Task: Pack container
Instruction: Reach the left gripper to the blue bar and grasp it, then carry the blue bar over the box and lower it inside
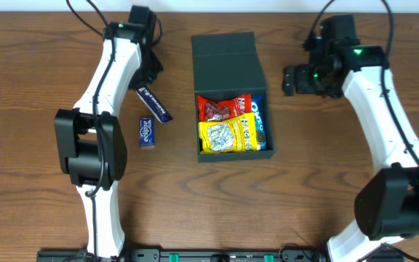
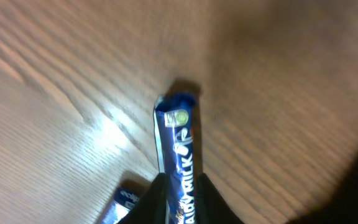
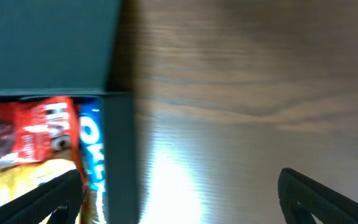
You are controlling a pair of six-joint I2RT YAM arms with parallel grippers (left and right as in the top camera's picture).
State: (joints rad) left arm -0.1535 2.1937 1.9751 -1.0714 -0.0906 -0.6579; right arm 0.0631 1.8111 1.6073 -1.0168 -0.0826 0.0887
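The dark green container (image 1: pixel 262 102) stands open mid-table with its lid (image 1: pixel 224 54) folded back. Inside lie a red pack (image 1: pixel 222 108), a yellow pack (image 1: pixel 228 135) and a blue Oreo pack (image 1: pixel 258 120). To the left of the box, my left gripper (image 1: pixel 144 86) is shut on one end of a blue Dairy Milk bar (image 1: pixel 156 105). In the left wrist view both fingers (image 2: pixel 213 202) press the bar (image 2: pixel 180 140) between them. My right gripper (image 1: pixel 288 80) hovers open just right of the box. The right wrist view shows the box wall (image 3: pixel 120 155) by the left finger.
A small blue Eclipse gum pack (image 1: pixel 147 133) lies on the wood below the bar and shows again (image 2: pixel 123 202) beside the left fingers. Bare wooden table (image 1: pixel 326 167) surrounds the box.
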